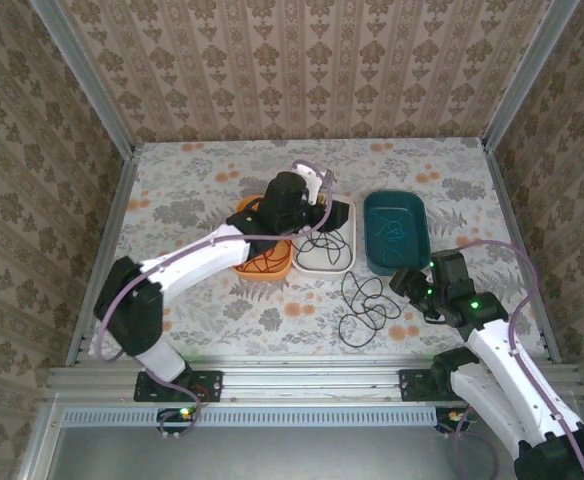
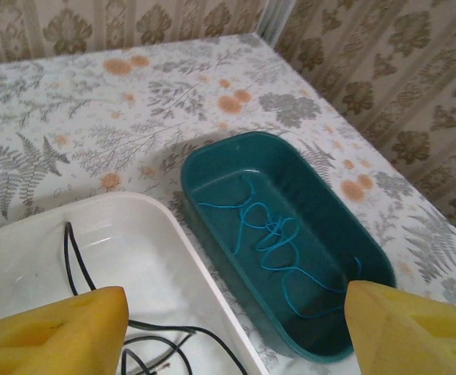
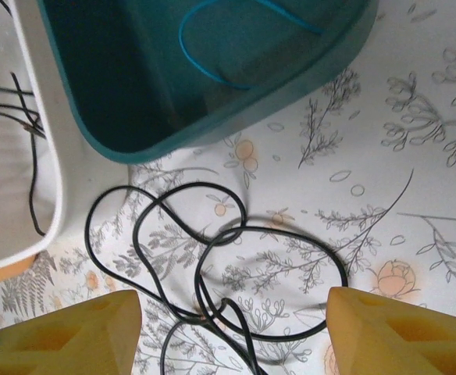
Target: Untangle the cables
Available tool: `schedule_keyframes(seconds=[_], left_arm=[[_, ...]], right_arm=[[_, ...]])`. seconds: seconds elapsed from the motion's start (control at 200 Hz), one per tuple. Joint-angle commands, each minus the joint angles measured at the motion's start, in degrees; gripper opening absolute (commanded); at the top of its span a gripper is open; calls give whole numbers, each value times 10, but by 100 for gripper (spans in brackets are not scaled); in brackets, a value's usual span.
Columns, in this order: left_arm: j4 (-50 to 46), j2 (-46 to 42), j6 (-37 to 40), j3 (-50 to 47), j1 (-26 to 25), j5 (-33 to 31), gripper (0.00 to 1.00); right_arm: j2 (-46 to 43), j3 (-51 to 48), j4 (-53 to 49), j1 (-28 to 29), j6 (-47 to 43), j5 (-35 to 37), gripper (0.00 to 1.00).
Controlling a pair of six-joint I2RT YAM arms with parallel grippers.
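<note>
Wallpaper point(image 1: 302, 60) with a brown damask motif closes three sides around the fern-and-flower printed tabletop point(image 1: 192, 185). A white rectangular plastic tray point(image 1: 346, 255) holds a thin black cable point(image 1: 322, 242); the left hand point(image 1: 320, 212) hangs above it, fingers apart. Right of that tray, a teal oval tub point(image 2: 306, 183) contains a blue-green cable point(image 2: 271, 238); left of it sits an orange tray point(image 1: 277, 270). In front of the white tray, a second black cable point(image 3: 228, 234) lies looped on the tabletop, the right hand point(image 3: 232, 332) near it, fingers spread.
</note>
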Motion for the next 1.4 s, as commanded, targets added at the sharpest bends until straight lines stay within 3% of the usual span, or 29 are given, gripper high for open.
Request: schedule_keyframes(seconds=[0.0,0.135,0.33,0.465,0.62,0.88,1.015,1.235,1.395], left_arm=[[-47,-25,43,-43,-12,30,73],[-53,-31,79,-91,-52,63,71],[-47,-14,71,-124,-87,54,67],[-35,-1,64,-125,-99,39,67],[-17,-3,57,-122,-98,24,67],[19,-26,37,-143,-86,39,67],[63,-54,9,-178,-67,64,67],[87,-97,-1,-215,-45,72,67],[111,-133,-23,-252,-33,34,67]], right_arm=[[30,-18,13,12,-14,-47,65],[72,-27,34,51,-19,-58,60],[127,-38,65,103,-7,-65,50],[145,-32,62,105,-10,-64,22],[124,-16,49,106,-13,-68,0],[-5,132,-46,104,-60,39,0],[-30,235,-58,101,-107,79,0],[-20,348,-37,100,-144,90,0],[18,360,32,100,-136,42,0]])
